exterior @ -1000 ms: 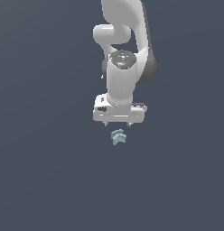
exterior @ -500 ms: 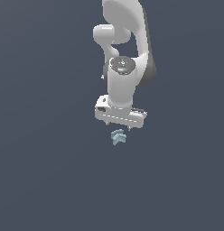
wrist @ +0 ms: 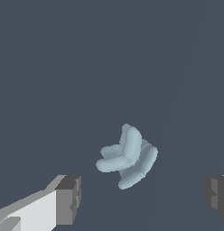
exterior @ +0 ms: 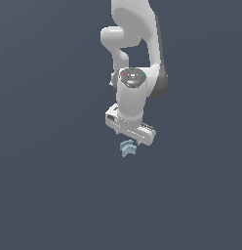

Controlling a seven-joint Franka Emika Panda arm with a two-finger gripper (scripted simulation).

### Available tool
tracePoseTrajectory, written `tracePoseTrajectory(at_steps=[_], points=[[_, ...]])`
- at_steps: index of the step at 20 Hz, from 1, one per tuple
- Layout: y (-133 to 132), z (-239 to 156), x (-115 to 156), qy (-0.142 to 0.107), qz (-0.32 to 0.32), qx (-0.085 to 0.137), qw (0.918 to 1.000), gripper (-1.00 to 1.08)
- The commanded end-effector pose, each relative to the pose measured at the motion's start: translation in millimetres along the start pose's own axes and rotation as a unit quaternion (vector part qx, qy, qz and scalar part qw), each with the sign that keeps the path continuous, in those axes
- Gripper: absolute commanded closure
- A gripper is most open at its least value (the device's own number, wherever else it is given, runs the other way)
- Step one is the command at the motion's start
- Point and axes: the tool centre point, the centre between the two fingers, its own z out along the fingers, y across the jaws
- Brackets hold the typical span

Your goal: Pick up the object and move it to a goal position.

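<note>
A: From the exterior view, where's the object [exterior: 128, 148]?

B: Lying on the dark floor [exterior: 50, 195], right under the gripper [exterior: 133, 141]. The white arm [exterior: 135, 58] hangs straight above it.

A: And from the wrist view?

B: The pale blue lobed piece [wrist: 128, 156] sits between the two grey fingertips [wrist: 68, 200], touching neither. Jaws spread wide, released, holding nothing.
</note>
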Motion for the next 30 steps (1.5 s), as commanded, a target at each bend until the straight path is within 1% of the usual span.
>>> tracePoseTrajectory(at_steps=[1,5,10,13,17,23,27,30], points=[[0,5,-1,-0.001,0.036,0.000,0.9994,-0.92],[0,12,-3,-0.003,0.091,-0.001,0.9958,-0.92],[1,21,-5,-0.004,0.160,-0.002,0.9871,-0.92],[1,26,-7,-0.004,0.201,-0.003,0.9796,-0.92],[2,33,-8,-0.004,0.254,-0.004,0.9672,-0.92],[3,41,-10,-0.004,0.315,-0.006,0.9491,-0.92],[3,44,-11,-0.004,0.342,-0.006,0.9398,-0.92],[4,46,-11,-0.003,0.355,-0.007,0.9350,-0.92]])
